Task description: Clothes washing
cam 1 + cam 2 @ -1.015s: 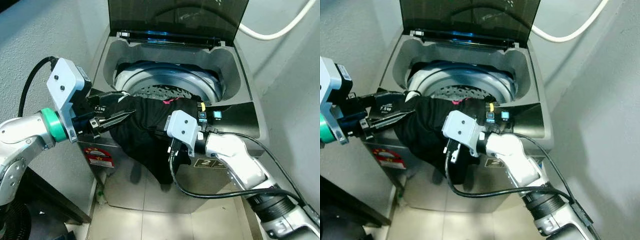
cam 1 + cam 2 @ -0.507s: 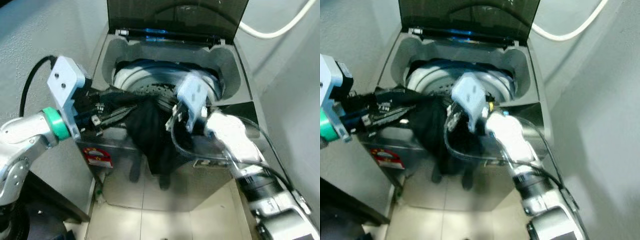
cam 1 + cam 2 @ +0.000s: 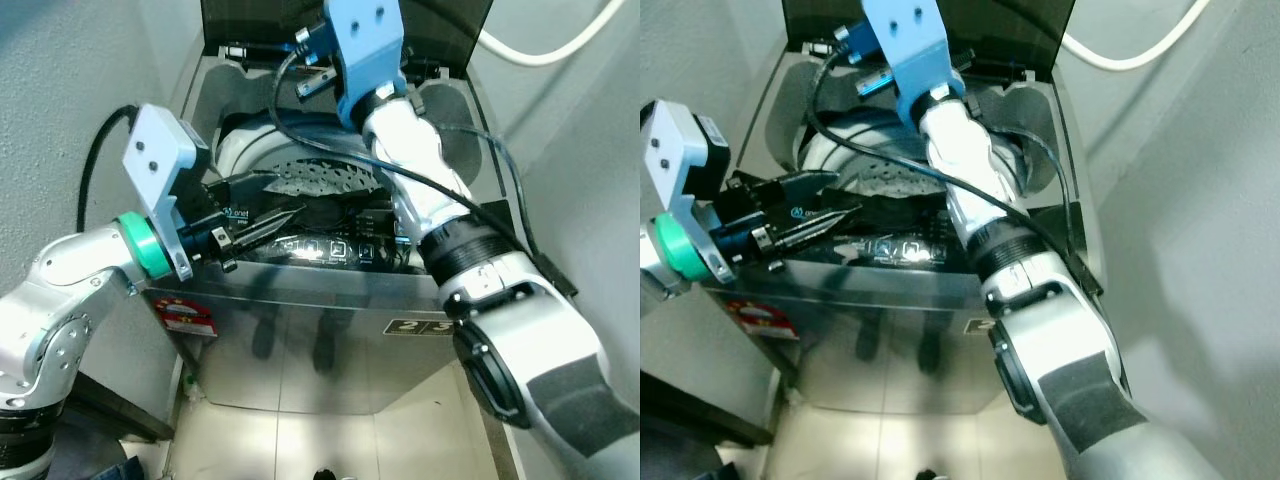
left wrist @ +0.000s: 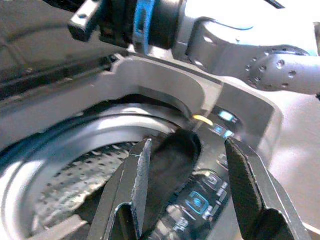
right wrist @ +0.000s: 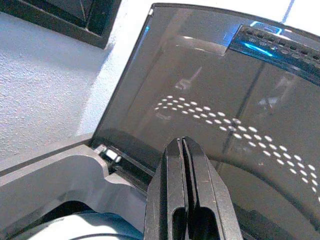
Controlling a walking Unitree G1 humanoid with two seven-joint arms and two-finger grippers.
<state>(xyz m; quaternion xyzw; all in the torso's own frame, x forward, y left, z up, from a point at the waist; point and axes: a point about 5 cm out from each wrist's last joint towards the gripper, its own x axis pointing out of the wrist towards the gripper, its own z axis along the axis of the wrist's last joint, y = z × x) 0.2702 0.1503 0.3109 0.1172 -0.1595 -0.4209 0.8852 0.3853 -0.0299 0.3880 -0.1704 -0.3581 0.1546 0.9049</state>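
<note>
The top-loading washing machine (image 3: 300, 330) stands with its lid (image 5: 210, 95) up. A black garment (image 3: 335, 212) lies just inside the front rim of the perforated drum (image 3: 315, 180), behind the lit control panel (image 3: 330, 248). My left gripper (image 3: 272, 205) is open at the drum's left front edge; in the left wrist view the black garment (image 4: 172, 155) lies just beyond its fingers (image 4: 137, 175), not held. My right arm (image 3: 410, 150) reaches up over the tub. In the right wrist view my right gripper (image 5: 184, 142) is shut with nothing in it, pointing at the lid.
Grey walls close in on both sides. A white hose (image 3: 540, 55) runs along the wall at the back right. A red sticker (image 3: 190, 318) marks the machine's front. Tiled floor (image 3: 320, 440) shows below the machine.
The right gripper let go of the black garment and swung up toward the lid. The garment no longer hangs down the machine's front; it now lies inside the rim. The left gripper stays open.
</note>
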